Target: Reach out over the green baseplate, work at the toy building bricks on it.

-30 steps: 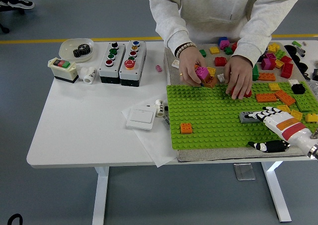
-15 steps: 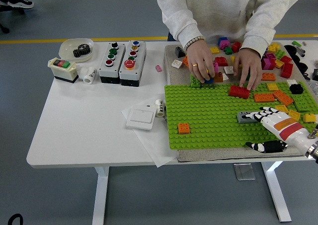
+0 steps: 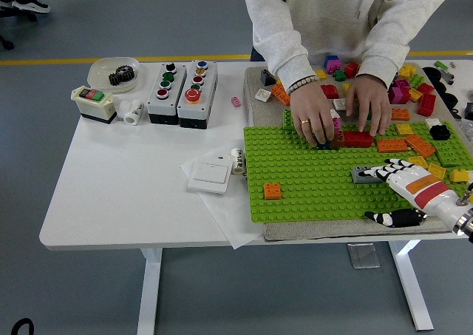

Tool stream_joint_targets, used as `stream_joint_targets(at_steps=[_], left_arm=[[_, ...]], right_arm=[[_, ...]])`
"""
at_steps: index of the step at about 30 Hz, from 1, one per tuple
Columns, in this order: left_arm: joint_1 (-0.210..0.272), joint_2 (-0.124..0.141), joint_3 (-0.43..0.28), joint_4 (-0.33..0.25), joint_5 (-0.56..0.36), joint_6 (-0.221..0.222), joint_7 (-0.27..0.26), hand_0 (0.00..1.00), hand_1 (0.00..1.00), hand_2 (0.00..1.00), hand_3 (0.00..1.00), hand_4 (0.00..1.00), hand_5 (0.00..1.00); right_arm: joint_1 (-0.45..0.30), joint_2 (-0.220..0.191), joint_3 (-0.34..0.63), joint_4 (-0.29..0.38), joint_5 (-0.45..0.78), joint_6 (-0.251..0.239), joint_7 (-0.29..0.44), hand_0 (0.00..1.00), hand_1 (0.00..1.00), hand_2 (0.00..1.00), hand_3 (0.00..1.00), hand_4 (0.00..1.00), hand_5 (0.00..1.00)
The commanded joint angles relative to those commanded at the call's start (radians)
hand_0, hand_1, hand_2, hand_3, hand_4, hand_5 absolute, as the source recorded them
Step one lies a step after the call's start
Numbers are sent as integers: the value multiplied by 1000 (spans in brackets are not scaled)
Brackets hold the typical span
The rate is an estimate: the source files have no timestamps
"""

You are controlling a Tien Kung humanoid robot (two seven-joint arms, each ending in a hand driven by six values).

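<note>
The green baseplate (image 3: pixel 310 180) lies on a grey mat at the table's right half. On it sit an orange brick (image 3: pixel 273 191), a grey brick (image 3: pixel 362 174) and a red brick (image 3: pixel 358 138). My right hand (image 3: pixel 373 194) reaches in from the lower right over the plate's near right corner. It is open, with its fingertips (image 3: pixel 382 170) at the grey brick and the thumb apart below. A person at the far side presses a small stack of magenta and orange bricks (image 3: pixel 335 126) onto the plate with one hand (image 3: pixel 314 119). The person's other hand (image 3: pixel 369 102) rests by the red brick.
Loose bricks (image 3: pixel 410 91) crowd the mat at the back right. Two button boxes (image 3: pixel 182 83), a green-red switch (image 3: pixel 94 102) and a bowl with a gear (image 3: pixel 114 72) stand at the back left. A white wall switch (image 3: pixel 209 177) lies on paper left of the plate.
The person's hand carried the brick stack right and down onto the plate beside the red brick. The baseplate slid slightly left. My right hand has barely moved.
</note>
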Motion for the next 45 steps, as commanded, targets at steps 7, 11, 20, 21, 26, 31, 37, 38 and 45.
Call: stream_joint_targets(at_steps=[7,11,20,21,26,31,37,38,45], left_arm=[[0,0,0,0,0,0,-1,757,758,762,609,690,601],[-1,0,0,0,-1,-1,-1,758,758,762,609,689,601],[-1,1,3,0,-5,-3,-1,758,758,762,609,689,601],[-1,1,3,0,-6,-2,-1,757,758,763,610,690,601],[-1,1,4,0,-6,-5,-1,757,758,763,609,690,601],[0,2,4,0,-7,-7,-1,757,758,763,609,690,601],[1,2,4,-1,-9,-9,-2,757,757,763,608,689,601],[1,3,5,-1,-10,-9,-2,758,758,763,608,689,601],[2,4,6,-1,-12,-11,-2,757,757,762,610,689,601]], right_arm=[[5,1,-15,-9,-4,3,-4,931,833,838,851,830,558],[10,0,-21,-11,-2,3,-5,930,833,838,850,830,558],[12,-1,-29,-11,-2,6,-7,931,833,838,850,830,558],[12,-1,-29,-12,-2,6,-7,929,833,838,849,832,556],[12,1,-30,-16,-1,7,-8,930,833,838,847,833,559],[11,-2,-26,-11,2,6,-6,930,833,838,847,833,559],[10,-5,-14,5,12,3,0,930,833,838,848,833,557],[10,-6,-12,8,14,2,1,930,832,838,848,834,557],[5,-11,9,23,26,1,6,929,832,838,848,834,556]])
